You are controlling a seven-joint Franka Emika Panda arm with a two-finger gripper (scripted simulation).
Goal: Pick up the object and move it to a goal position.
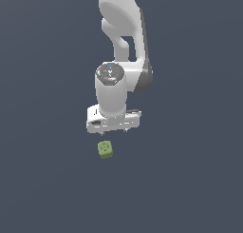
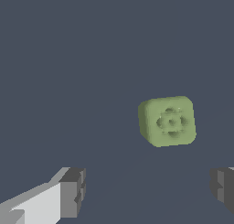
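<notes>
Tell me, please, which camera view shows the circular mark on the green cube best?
The wrist view: the cube fills much of the frame, its ringed mark facing the camera. The exterior view shows the cube small, just below the open claw, mark barely legible.

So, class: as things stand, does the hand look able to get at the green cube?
Probably yes. The hand is open, its fingers spread wider than the cube. Nothing else lies around the cube, so the way looks free. The cube sits off-centre from the gap, so the hand would likely need a small shift first.
</notes>
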